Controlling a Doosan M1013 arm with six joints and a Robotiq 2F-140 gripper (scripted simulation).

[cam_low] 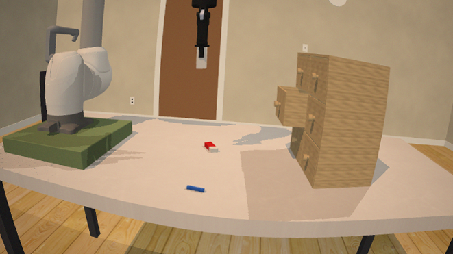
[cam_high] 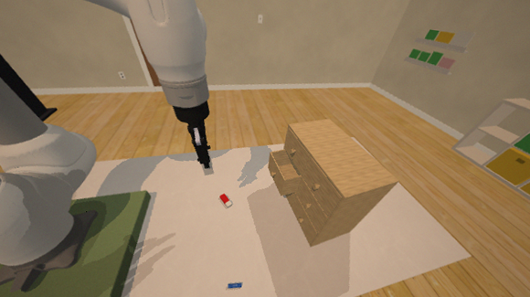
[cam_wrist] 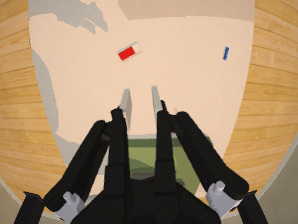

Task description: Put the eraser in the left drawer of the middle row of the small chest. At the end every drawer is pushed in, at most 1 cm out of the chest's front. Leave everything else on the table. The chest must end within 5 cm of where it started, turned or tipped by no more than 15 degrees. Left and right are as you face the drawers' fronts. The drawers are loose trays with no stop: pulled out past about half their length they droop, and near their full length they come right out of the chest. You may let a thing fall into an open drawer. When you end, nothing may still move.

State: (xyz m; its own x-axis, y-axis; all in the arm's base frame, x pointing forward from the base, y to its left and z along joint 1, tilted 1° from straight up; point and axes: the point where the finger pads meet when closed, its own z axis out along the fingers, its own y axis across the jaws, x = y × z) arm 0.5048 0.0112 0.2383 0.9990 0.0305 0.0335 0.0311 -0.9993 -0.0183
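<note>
The eraser (cam_high: 225, 200) (cam_low: 211, 147) (cam_wrist: 129, 52), red with a white end, lies flat on the table, in front of the chest. The small wooden chest (cam_high: 361, 213) (cam_low: 352, 122) stands upright. Its left middle-row drawer (cam_high: 290, 186) (cam_low: 294, 107) is pulled partly out and looks level; in the top view the visible part of its inside shows nothing. The other drawers in view look pushed in. My gripper (cam_high: 206, 167) (cam_low: 201, 62) (cam_wrist: 141, 95) points down, high above the table, farther back than the eraser in the top view. Its fingers stand partly open with nothing between them.
A small blue cylinder (cam_high: 234, 286) (cam_low: 195, 188) (cam_wrist: 226, 53) lies on the table (cam_high: 193, 234) (cam_low: 155, 167), nearer the exterior camera than the eraser. The arm's base stands on a green block (cam_high: 113, 242) (cam_low: 46, 153) (cam_wrist: 190, 155) across the table from the drawer fronts.
</note>
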